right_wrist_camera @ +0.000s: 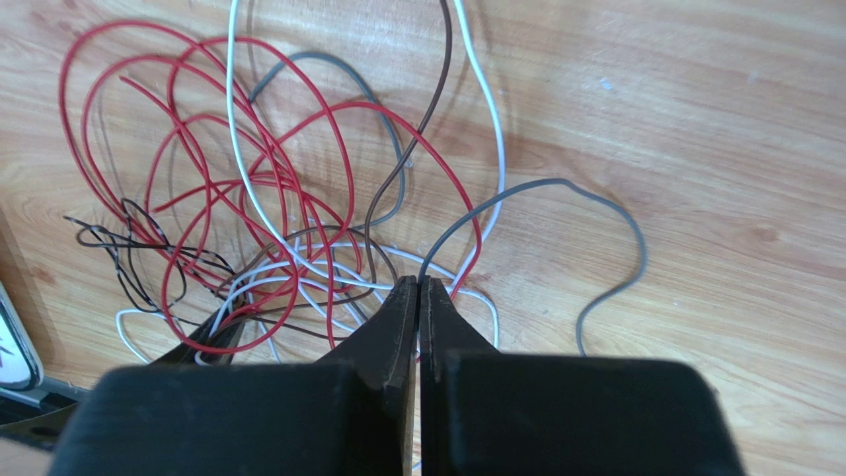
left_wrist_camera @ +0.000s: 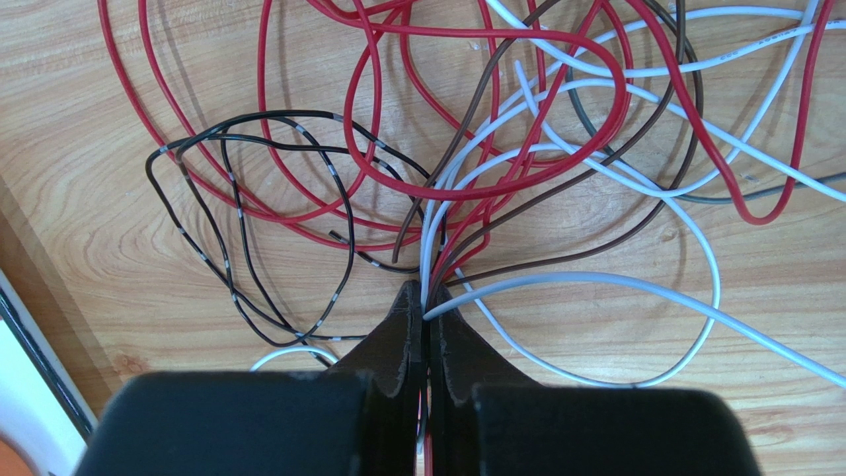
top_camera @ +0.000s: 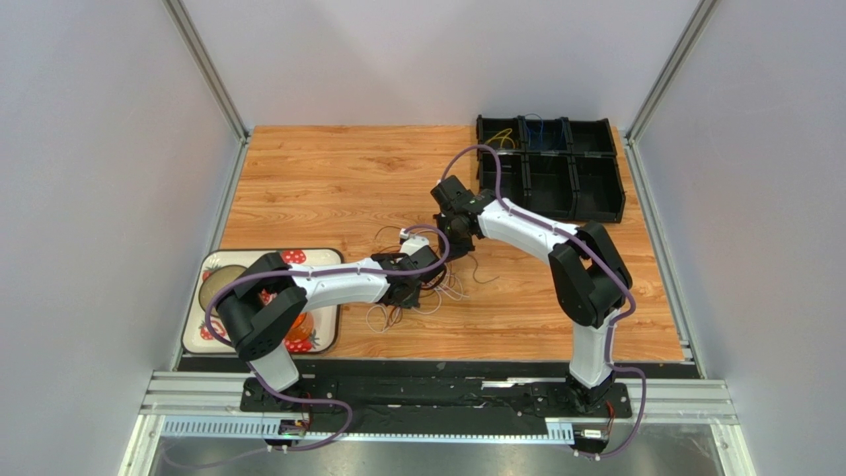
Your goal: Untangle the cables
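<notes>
The cables [top_camera: 449,288] lie tangled on the wooden table between the two arms: red, white, brown, grey and black striped wires. In the left wrist view my left gripper [left_wrist_camera: 427,297] is shut on a bundle of white [left_wrist_camera: 558,275], red and brown strands running up between its fingers. My right gripper [right_wrist_camera: 419,286] is shut on a single grey cable [right_wrist_camera: 541,181], which arcs up and to the right, away from the tangle [right_wrist_camera: 298,268]. From above, the left gripper [top_camera: 429,281] and the right gripper [top_camera: 449,253] are close together over the pile.
A black bin with several compartments [top_camera: 596,203] stands at the back right, with a few wires in its rear cells. A strawberry-patterned tray [top_camera: 318,256] sits at the left, under the left arm. Metal frame posts and grey walls border the table.
</notes>
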You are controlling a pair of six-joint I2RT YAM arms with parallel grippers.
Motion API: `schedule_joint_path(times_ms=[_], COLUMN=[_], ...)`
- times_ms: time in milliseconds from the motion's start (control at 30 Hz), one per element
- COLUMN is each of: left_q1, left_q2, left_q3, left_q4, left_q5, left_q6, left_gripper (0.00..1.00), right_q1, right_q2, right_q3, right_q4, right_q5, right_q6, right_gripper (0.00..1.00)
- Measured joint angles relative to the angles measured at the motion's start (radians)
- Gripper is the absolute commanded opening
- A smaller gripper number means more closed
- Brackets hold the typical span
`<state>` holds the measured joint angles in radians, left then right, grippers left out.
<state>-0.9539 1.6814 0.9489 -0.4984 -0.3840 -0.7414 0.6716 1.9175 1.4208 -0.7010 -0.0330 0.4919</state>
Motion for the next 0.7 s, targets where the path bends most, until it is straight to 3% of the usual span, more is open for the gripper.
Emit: schedule_joint_path(times_ms=[300,700], left_q1=[0.000,0.000], left_q2=[0.000,0.000], left_q3=[-0.002,-0.005], left_q4=[0.008,0.028], left_q5=[-0.003,-0.011], left_q6=[0.000,0.000], left_gripper=[0.00,0.00], right_q1=[-0.003,-0.111], right_q2=[-0.072,-0.270], right_q3=[0.182,0.667], right_q4=[-0.153,-0.317], right_q5=[0.076,0.105], right_q6=[-0.050,-0.120], right_gripper=[0.00,0.00])
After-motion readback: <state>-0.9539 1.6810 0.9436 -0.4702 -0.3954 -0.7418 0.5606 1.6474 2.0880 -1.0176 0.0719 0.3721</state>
